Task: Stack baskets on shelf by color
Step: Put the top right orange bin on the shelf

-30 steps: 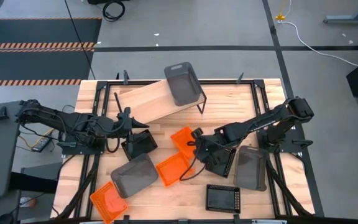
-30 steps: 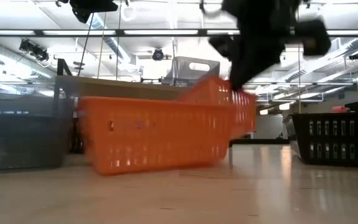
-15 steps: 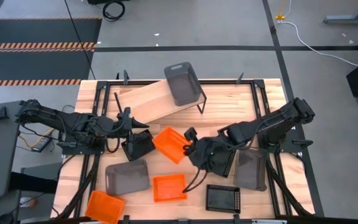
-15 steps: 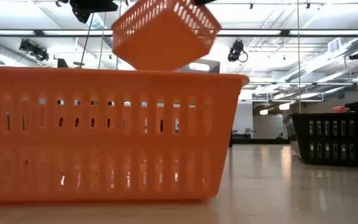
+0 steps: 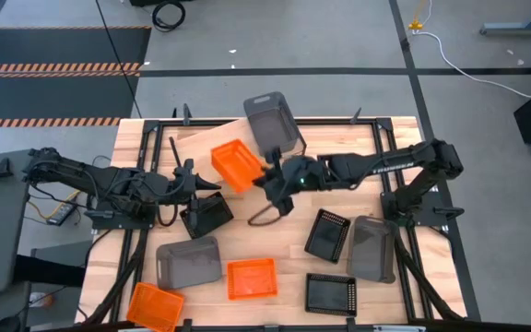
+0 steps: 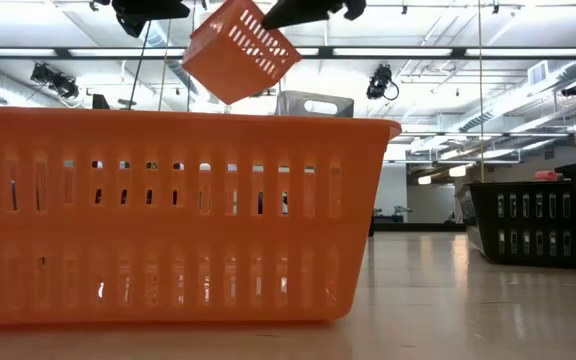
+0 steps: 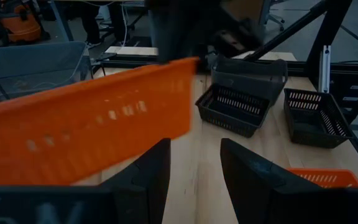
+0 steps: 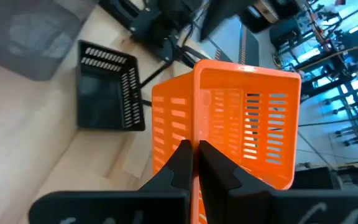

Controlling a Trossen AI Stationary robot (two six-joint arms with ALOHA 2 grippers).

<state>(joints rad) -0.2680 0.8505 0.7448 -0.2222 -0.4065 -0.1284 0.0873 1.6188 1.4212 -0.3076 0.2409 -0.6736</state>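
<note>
My right gripper is shut on a shallow orange basket and holds it in the air over the shelf's light plank. That basket also shows tilted, high up, in the low view. A dark-grey bin stands on the shelf's right end. My left gripper waits open at the table's left, above a black basket. In the left wrist view the lifted orange basket passes in front of my open left gripper. My right gripper pinches one side wall of the orange basket at its rim, with a finger on either side of the wall. It reaches in from the table's right, roughly level. The basket is lifted clear and tilted, sticking out beyond the fingers toward the shelf.
On the tabletop lie a dark-grey bin, two orange baskets, three black baskets and another dark-grey bin. The nearest orange basket fills much of the low view.
My right gripper has carried its orange basket up from the table's middle and toward the far left, over the shelf. Early on, another orange basket slid toward the near edge, and the left dark-grey bin and the near-left orange basket shifted; they have since lain still.
</note>
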